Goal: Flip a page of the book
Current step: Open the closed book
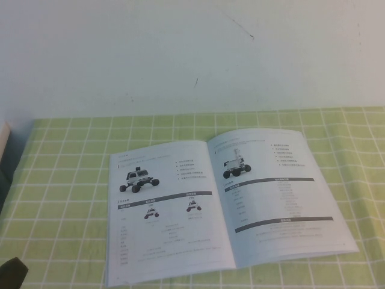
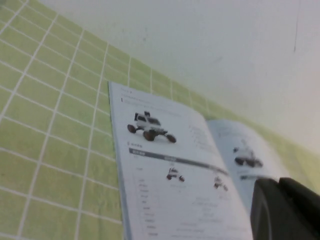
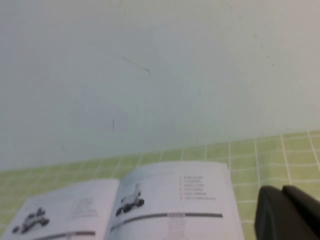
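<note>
One book (image 1: 222, 205) open flat | green checked cloth (image 1: 60, 180) | white wall (image 1: 180, 54) | both grippers' jaws: closed

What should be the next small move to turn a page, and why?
Probably bring the right gripper down to the outer edge of the page. The book lies open and flat on the checked cloth, untouched; the left gripper hangs in the air left of the book's near-left corner.

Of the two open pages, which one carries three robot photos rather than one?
The left-hand page of the book: one big-wheeled robot above, two small ones below. The right-hand page shows a single robot.
</note>
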Controlling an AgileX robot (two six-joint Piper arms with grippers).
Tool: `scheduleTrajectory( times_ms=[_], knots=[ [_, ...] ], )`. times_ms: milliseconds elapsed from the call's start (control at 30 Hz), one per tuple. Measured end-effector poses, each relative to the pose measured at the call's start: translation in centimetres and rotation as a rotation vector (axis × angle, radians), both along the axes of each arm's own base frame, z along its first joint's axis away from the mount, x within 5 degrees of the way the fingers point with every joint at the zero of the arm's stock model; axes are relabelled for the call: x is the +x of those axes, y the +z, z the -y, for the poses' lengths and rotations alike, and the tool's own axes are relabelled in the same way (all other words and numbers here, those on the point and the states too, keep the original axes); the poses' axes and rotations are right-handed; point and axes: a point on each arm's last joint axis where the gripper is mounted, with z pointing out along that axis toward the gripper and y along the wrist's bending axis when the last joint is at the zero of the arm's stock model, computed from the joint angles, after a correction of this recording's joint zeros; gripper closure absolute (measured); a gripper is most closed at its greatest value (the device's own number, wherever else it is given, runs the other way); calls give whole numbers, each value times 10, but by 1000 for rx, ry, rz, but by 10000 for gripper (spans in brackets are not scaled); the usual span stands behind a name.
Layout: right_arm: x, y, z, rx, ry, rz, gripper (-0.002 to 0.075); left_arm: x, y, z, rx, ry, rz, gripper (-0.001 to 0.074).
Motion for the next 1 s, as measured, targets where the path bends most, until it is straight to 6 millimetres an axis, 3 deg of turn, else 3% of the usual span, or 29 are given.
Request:
scheduleTrajectory(
  times_ms=[267, 400, 700, 833, 1000],
  knots=[
    [47, 29, -3, -268, 180, -269, 729, 43, 78, 6, 536, -240, -129, 738],
    [64, 34, 0, -396, 232, -359, 729, 77, 94, 7, 664, -303, -147, 738],
    [98, 40, 6, -437, 256, -448, 729, 146, 83, 17, 674, -432, -286, 738],
    [114, 37, 6, -412, 292, -518, 729, 168, 83, 36, 708, -525, -288, 737],
    [136, 37, 7, -378, 326, -583, 729, 197, 77, 75, 743, -648, -278, 737]
  ],
)
